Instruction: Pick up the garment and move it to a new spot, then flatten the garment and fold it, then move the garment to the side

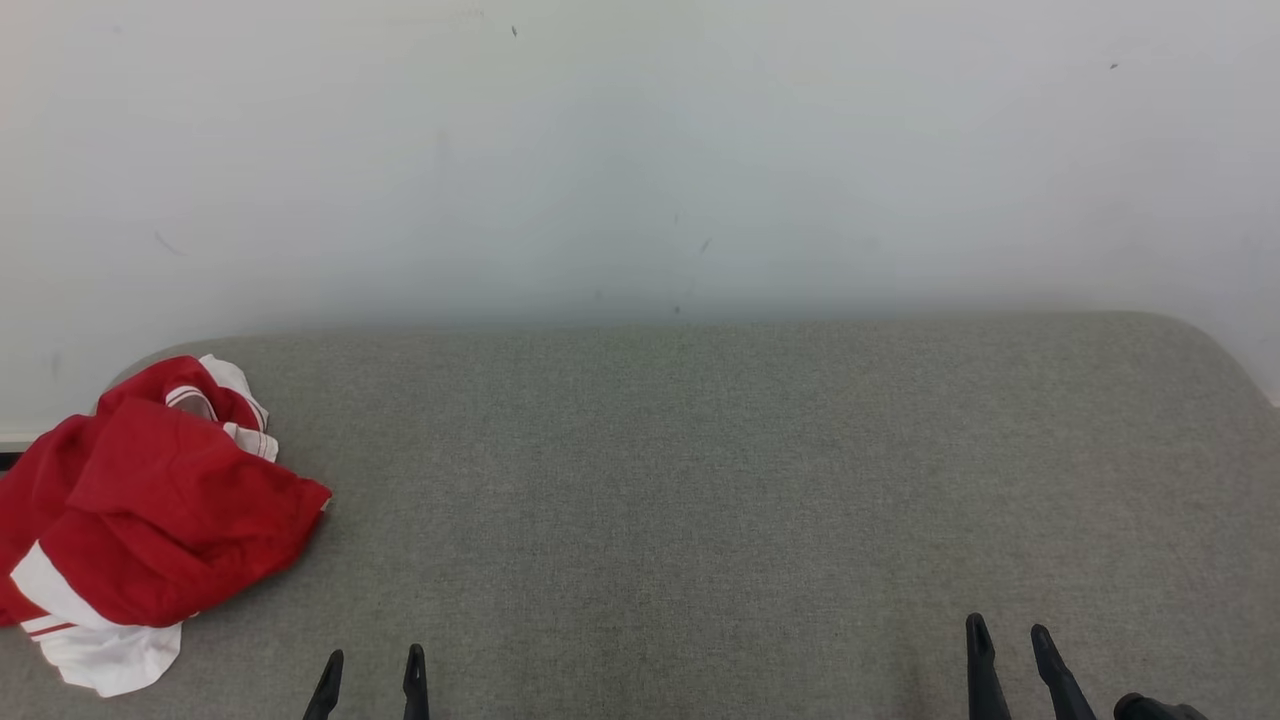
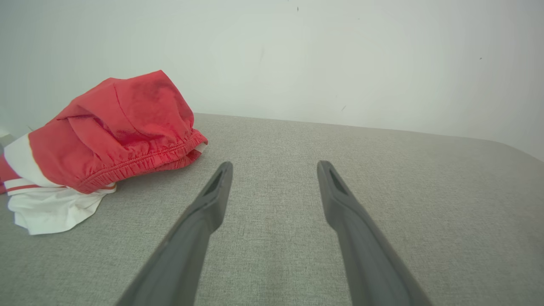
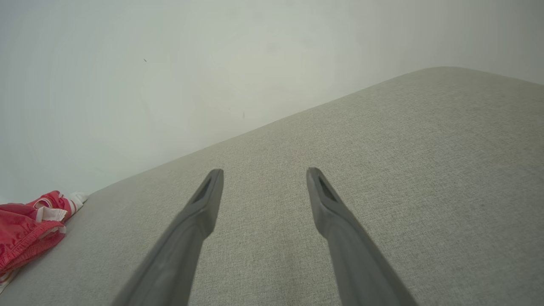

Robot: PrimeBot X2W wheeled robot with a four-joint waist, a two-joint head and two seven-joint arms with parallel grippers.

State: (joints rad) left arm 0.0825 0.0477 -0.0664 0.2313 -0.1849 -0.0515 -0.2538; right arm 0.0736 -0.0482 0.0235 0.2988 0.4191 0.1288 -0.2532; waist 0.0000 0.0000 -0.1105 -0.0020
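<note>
Garment [image 1: 150,510]: a crumpled heap of red cloth with white panels and thin red-and-white striping. It lies at the far left of the grey fabric-topped bench [image 1: 700,480], close to the rounded rear-left corner. We note a gathered elastic waistband [image 2: 148,163] along the side of the heap that faces our left wrist camera. A white section [image 2: 51,212] spills from under the red onto the bench surface on the near side. Whether any of the cloth hangs over the bench's left edge we cannot tell; the head view cuts it off.

Left hand [image 1: 375,653]: low at the near edge of the bench, fingers spread apart, nothing between them. The garment sits ahead and to the left of it, near but not touching. In the left wrist view both fingers point across bare grey fabric, the heap off to their left.

Right hand [image 1: 1008,626]: at the near right of the bench, well apart from the garment. Its fingers are likewise spread and hold nothing. Its wrist view shows the red heap low in the left corner, with the open grey surface under the fingertips.

A plain pale wall [image 1: 640,150] with a few small marks stands directly behind the bench.
</note>
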